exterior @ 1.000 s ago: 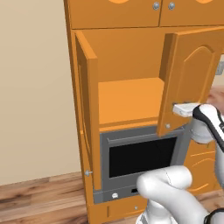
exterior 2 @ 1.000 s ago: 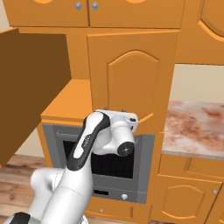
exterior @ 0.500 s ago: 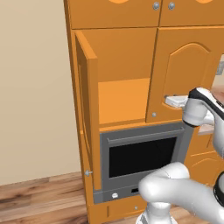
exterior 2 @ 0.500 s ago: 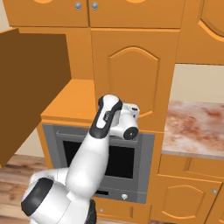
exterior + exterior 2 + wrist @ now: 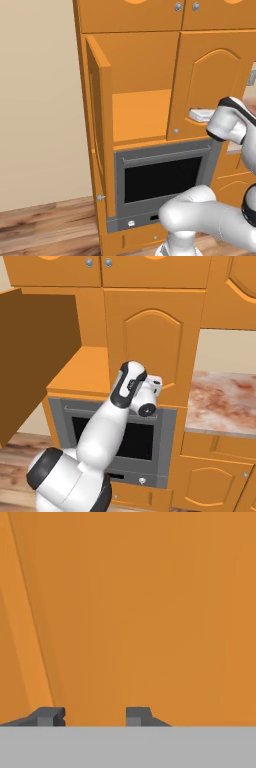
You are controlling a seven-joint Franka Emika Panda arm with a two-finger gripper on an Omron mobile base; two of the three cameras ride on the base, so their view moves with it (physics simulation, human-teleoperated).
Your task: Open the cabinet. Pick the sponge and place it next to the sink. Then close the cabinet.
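The two-finger claw [image 5: 95, 716], its dark tips part-way apart and gripping nothing visible, faces the flat front of the right door [image 5: 210, 85] of the large orange wooden cabinet [image 5: 135, 115], that door shut, the left door [image 5: 100, 130] swung wide, and the sponge unseen.

arm raised, elbow bent; claw [image 5: 95, 716] fingertips apart, nothing between.

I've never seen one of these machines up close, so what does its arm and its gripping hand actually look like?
The arm is glossy white, built of thick rounded segments like fat tubes, with dark grey to black bands at the joints. No cables can be made out. The gripper ends in two small, blocky dark grey finger tips.
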